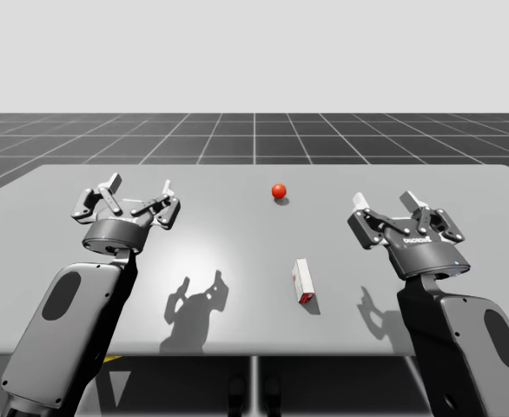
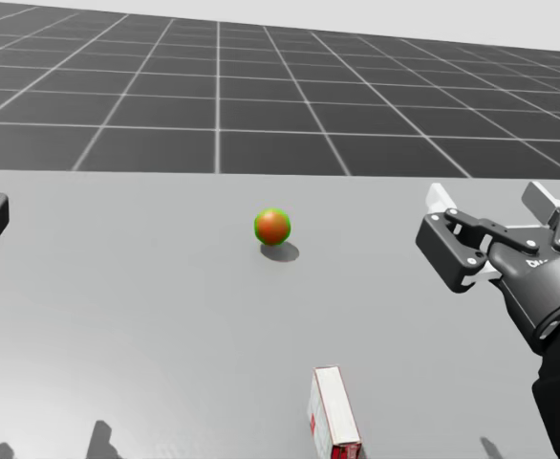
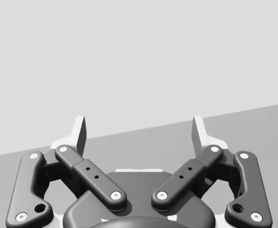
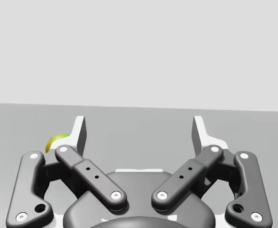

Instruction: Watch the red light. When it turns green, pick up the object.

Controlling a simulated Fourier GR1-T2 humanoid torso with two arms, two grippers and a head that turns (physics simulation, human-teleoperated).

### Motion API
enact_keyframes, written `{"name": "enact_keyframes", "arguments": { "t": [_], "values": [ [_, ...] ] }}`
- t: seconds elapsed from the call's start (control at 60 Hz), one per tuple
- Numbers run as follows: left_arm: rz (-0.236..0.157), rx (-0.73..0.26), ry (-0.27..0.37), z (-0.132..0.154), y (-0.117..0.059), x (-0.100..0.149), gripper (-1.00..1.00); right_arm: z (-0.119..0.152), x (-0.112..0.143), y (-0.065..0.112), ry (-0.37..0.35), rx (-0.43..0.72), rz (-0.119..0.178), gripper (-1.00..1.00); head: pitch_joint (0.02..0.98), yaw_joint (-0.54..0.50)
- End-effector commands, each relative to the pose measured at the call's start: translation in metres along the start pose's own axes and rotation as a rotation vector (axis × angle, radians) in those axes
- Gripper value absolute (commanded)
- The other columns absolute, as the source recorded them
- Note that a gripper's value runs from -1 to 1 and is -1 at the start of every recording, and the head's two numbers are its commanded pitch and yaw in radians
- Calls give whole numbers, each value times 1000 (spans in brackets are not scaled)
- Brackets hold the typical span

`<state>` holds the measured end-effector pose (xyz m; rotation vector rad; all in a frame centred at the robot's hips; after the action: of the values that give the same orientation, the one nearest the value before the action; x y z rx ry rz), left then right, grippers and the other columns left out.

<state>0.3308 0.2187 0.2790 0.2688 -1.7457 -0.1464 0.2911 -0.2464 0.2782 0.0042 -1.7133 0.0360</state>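
The light is a small ball point(image 1: 279, 190) on the far middle of the grey table point(image 1: 81, 182). It looks red in the high view and orange-red with a green rim point(image 2: 272, 227) in the head view. A red and white box point(image 1: 303, 281) stands on its long narrow edge nearer to me, right of centre point(image 2: 333, 411). My left gripper point(image 1: 140, 193) hovers open over the table's left side, with nothing between its fingers point(image 3: 139, 133). My right gripper point(image 1: 385, 204) hovers open to the right of the box point(image 2: 490, 206). The ball point(image 4: 56, 141) peeks out beside one of its fingers point(image 4: 139, 133).
The tabletop carries just the ball and the box. A dark gridded floor point(image 1: 254, 135) stretches behind the table's far edge. Shadows of both grippers fall on the table near its front edge.
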Motion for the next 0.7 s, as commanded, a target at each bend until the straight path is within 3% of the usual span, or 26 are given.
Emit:
{"name": "enact_keyframes", "arguments": {
  "t": [0.017, 0.2, 0.7],
  "values": [
    [-3, 1, -2, 0, 0, 0, -1000, 0, 0, 0, -1, 1, 1, -1000, 567, -138],
    [-5, 1, -2, 0, 0, 0, -1000, 0, 0, 1, 0, 0, 4, -1000, 588, -140],
    [-4, -9, 2, -1, 0, 0, -1000, -1, 0, 0, 0, -2, -5, -1000, 851, -216]
  ]
}}
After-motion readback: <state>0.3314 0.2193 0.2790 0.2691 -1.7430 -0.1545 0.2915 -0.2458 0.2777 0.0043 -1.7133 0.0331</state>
